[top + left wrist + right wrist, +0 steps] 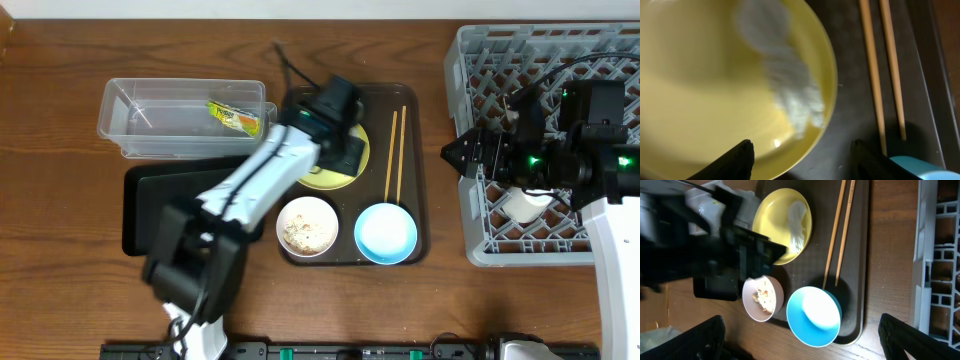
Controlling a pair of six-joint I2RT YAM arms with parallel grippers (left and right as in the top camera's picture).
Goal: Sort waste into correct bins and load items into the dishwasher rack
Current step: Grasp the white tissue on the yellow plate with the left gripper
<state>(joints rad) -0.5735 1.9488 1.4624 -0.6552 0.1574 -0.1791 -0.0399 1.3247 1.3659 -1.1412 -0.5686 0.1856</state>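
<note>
Jaws on my left gripper (802, 162) stand partly open, empty, just over the yellow plate (700, 90), where the white tissue (790, 85) lies near the rim, on the brown tray (850, 100). My right gripper (805, 340) is spread wide, holding nothing, by the rack (455, 70). If I close low, I could pinch the rim with the tissue, tipping the plate onto the chopsticks (875, 75), or tear the tissue and leave half behind.

- One yellow plate (772, 222)
- Two bowls: a white bowl (308, 200), a blue bowl (385, 233)
- Two chopsticks (874, 75)
- One white cup (525, 205)
- One green wrapper (233, 117)
- One tissue (790, 85)
- One clear tub (165, 120)
- One black tray (150, 210)
- One brown tray (415, 170)
- One grey rack (475, 245)
- Two robot arms: left arm (265, 170), right arm (610, 240)
</note>
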